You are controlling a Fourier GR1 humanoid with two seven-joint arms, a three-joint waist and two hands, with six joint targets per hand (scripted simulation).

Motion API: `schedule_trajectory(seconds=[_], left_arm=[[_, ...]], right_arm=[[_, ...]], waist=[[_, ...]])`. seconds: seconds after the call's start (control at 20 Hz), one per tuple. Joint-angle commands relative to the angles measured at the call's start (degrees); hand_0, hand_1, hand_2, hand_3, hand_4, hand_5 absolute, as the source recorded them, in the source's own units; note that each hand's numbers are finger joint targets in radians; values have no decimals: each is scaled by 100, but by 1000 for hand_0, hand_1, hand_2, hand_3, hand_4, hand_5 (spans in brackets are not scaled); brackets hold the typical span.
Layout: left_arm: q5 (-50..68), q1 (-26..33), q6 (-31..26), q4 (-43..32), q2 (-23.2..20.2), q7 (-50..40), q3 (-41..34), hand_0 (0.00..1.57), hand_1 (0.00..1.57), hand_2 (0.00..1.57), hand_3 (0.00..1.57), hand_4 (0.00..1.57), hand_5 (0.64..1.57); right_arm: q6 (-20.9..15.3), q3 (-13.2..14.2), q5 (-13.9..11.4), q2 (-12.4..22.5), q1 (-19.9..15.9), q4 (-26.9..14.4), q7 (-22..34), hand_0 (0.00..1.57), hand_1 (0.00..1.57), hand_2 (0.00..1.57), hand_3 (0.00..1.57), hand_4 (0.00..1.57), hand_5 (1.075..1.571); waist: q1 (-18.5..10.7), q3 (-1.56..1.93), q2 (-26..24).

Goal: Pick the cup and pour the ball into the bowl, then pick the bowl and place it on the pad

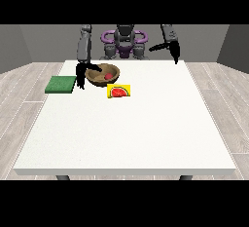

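Note:
A brown wooden bowl (103,73) stands on the white table (131,133) near its far left part, with a red ball (108,77) inside. The hand at the view's left (81,73) is at the bowl's left rim, one finger reaching over the rim and the others hanging down beside it. A green pad (61,84) lies at the table's left edge, just left of that hand. The hand at the view's right (172,49) hangs above the far right edge, holding nothing. No cup shows.
A yellow card with a watermelon picture (119,91) lies just in front of the bowl, to its right. The robot's torso (124,41) stands behind the table's far edge.

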State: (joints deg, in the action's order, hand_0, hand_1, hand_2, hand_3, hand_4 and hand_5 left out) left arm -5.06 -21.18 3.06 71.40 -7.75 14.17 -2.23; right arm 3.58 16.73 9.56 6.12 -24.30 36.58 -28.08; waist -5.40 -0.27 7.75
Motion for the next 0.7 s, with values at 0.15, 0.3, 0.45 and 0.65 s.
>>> schedule_trajectory(seconds=[0.15, 0.3, 0.45, 0.65], left_arm=[[67, -162, -105, 347, 61, -11, 101, 0, 0, 0, 0, 470, 1564], [72, -207, -260, 307, -43, 67, 122, 0, 0, 0, 0, 597, 1544], [106, -96, -279, 163, 45, 8, 144, 0, 0, 0, 0, 762, 1507], [207, 116, -240, -314, 21, -170, -75, 0, 0, 0, 0, 955, 1423]], right_arm=[[-1455, -223, -849, 393, 552, -593, 326, 1571, 1571, 1571, 1088, 850, 1505], [-2272, -510, -1366, 481, 563, -428, 408, 1571, 1571, 1571, 1514, 936, 1549], [-2714, -676, -1619, 509, 528, -294, 994, 1571, 1571, 1571, 1397, 916, 1565], [-2763, -1087, -1882, 446, 201, 26, 2464, 1571, 1571, 1571, 1047, 862, 1567]], waist=[[-391, 14, 402], [-630, -3, 409], [-599, -4, 85], [-202, -1, -836]])
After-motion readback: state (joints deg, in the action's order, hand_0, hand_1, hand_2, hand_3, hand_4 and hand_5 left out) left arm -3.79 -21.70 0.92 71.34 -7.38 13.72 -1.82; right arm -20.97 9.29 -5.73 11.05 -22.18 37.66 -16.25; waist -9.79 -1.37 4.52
